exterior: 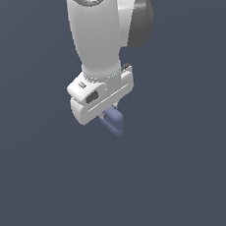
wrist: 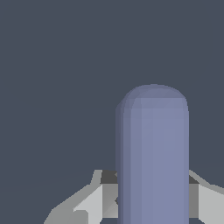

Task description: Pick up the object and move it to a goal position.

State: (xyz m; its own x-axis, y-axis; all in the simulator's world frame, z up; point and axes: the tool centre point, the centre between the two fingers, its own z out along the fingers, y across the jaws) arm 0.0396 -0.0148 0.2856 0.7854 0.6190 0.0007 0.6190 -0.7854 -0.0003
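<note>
Object (wrist: pixel 153 157) between the fingers (wrist: pixel 94 203)

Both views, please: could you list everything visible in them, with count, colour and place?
block: one, periwinkle blue, elongated with a rounded end, sticking out below the gripper; in the wrist view it rises between the fingers.
surface: one, plain dark slate-grey, filling the background of both views; whether the block touches it cannot be told.
arm: one, white with a dark grey joint, coming down from the top of the exterior view.
gripper: one, white, at the arm's lower end, shut on the block.
fingers: two, light grey, flanking the block in the wrist view.
</note>
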